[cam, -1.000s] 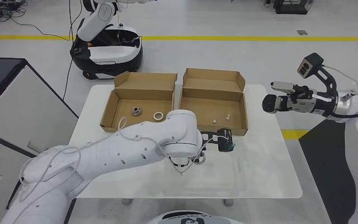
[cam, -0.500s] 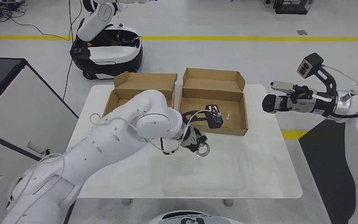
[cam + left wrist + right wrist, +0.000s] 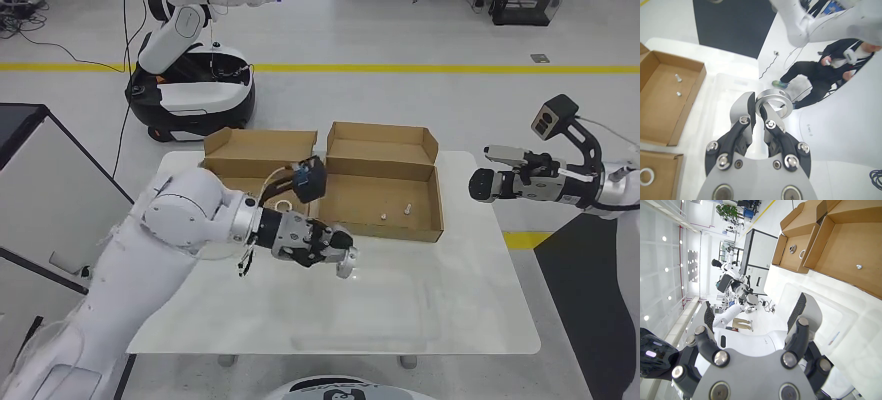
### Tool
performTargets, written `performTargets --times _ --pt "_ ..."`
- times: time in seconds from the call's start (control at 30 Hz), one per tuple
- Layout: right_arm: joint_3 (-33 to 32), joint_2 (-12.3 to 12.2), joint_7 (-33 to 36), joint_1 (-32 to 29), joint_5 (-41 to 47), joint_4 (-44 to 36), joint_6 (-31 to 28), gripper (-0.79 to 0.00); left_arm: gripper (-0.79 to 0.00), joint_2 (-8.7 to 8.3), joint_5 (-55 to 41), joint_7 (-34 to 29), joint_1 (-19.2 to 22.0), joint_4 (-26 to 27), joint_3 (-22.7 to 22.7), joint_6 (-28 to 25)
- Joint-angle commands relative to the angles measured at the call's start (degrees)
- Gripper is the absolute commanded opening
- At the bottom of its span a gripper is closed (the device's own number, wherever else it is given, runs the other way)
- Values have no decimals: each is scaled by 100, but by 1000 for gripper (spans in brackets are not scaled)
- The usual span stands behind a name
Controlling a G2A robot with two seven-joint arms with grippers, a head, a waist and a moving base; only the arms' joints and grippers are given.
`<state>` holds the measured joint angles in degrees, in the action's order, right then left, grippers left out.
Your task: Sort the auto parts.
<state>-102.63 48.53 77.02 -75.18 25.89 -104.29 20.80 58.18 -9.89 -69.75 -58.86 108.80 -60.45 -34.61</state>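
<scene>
- Left box (image 3: pixel 250 148), behind and left of left pincer: 1 flange (image 3: pixel 792 248) and 1 white ring (image 3: pixel 646 175) lie inside.
- Left pincer (image 3: pixel 756 106): clenched on rim of 1 metal collar (image 3: pixel 776 93), held above table (image 3: pixel 450 300), just in front of boxes, near gap between them.
- Right box (image 3: pixel 400 232), behind and right of left pincer: 2 bolts (image 3: pixel 678 78) inside.
- Right pincer (image 3: pixel 755 302): released, grasping nothing, beyond table's right edge, well apart from boxes.
- Progress, as judged: 4 parts sorted. Collar in hand not yet dropped; likely belongs with ring parts in left box.
</scene>
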Motion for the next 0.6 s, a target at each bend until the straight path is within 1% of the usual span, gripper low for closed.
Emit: performTargets --times 0.0,0.2,0.3,0.57 --pt "0 0 0 0 0 0 0 0 -785 -70 -320 251 -59 29 -7 -245" --pt "0 0 0 0 0 0 0 0 -785 -271 -865 937 -23 131 182 -932" --pt "0 0 0 0 0 0 0 0 -785 -366 -1049 1406 71 177 349 -1401" --pt "0 0 0 0 0 0 0 0 -785 -379 -1033 1426 82 170 376 -1420"
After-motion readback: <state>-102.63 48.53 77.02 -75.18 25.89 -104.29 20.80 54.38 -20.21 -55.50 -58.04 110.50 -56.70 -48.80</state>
